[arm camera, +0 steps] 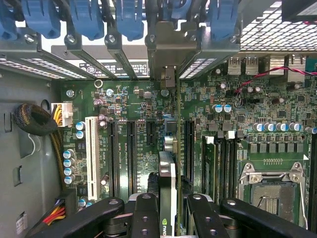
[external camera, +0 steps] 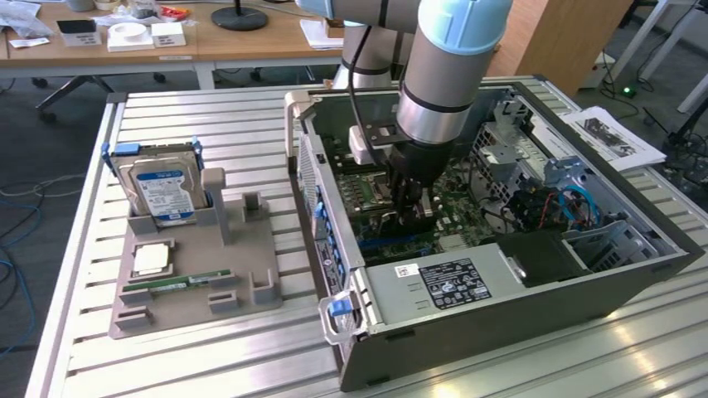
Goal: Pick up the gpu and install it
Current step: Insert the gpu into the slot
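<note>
We see gripper (arm camera: 168,202) fingers clamped tight on gpu (arm camera: 167,166), card edge-on over mobo (arm camera: 124,99) slots. Gripper's down inside PC case (external camera: 498,307).

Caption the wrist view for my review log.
Gripper holds the gpu edge-on at the motherboard expansion slots.
</note>
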